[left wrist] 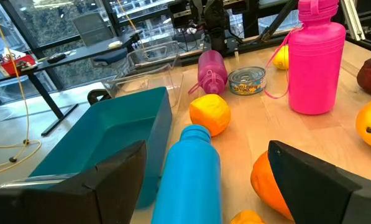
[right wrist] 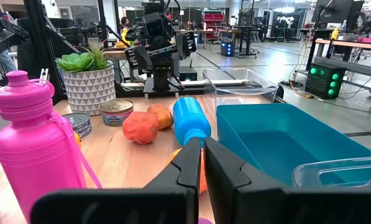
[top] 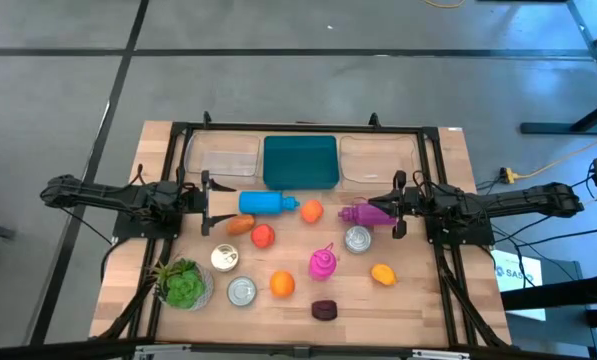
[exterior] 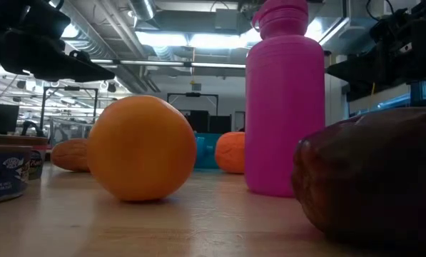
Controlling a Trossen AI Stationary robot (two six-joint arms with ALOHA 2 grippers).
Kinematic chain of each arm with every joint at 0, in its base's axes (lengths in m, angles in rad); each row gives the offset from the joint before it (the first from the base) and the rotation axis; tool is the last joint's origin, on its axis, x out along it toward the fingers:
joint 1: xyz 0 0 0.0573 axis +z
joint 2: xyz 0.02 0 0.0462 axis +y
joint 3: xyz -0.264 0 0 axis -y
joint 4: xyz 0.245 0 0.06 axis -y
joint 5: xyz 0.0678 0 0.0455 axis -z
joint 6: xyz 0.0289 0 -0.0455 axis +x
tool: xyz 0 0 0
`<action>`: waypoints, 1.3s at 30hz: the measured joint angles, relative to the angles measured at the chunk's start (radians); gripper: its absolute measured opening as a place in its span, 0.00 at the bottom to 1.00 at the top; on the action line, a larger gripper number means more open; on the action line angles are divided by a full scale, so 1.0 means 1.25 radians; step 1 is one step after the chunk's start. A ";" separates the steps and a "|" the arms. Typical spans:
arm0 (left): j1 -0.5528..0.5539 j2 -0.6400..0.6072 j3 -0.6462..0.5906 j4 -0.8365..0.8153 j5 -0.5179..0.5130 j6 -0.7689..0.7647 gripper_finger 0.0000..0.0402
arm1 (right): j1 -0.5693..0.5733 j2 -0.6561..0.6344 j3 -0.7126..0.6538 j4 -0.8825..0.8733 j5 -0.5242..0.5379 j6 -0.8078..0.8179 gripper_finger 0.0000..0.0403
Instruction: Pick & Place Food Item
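Observation:
Toy food lies scattered on the wooden table (top: 168,140): an orange (top: 282,285), a red fruit (top: 263,236), a brownish piece (top: 240,225), an orange piece (top: 311,211), a yellow-orange one (top: 383,274) and a dark purple one (top: 324,310). My left gripper (top: 218,201) is open at the table's left. Its fingers (left wrist: 120,165) are short of the near end of a lying blue bottle (left wrist: 191,174) and higher than it. My right gripper (top: 396,215) is shut and level at the right, beside a lying purple bottle (top: 363,213).
A teal bin (top: 300,162) stands at the far middle between two clear containers (top: 223,160) (top: 378,160). Three cans (top: 357,239) (top: 224,258) (top: 241,291), an upright pink bottle (top: 323,263) and a potted plant (top: 183,285) stand among the food.

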 joint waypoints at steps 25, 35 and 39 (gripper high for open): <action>0.002 0.000 0.001 0.394 -0.287 -0.668 0.82 | -0.002 0.000 0.000 0.359 0.097 0.322 0.06; 0.002 0.000 0.000 0.425 -0.340 -0.639 0.81 | -0.002 0.000 0.000 0.414 0.133 0.567 0.06; 0.002 0.000 0.000 0.425 -0.357 -0.633 0.82 | -0.002 0.000 0.000 0.413 0.132 0.557 0.06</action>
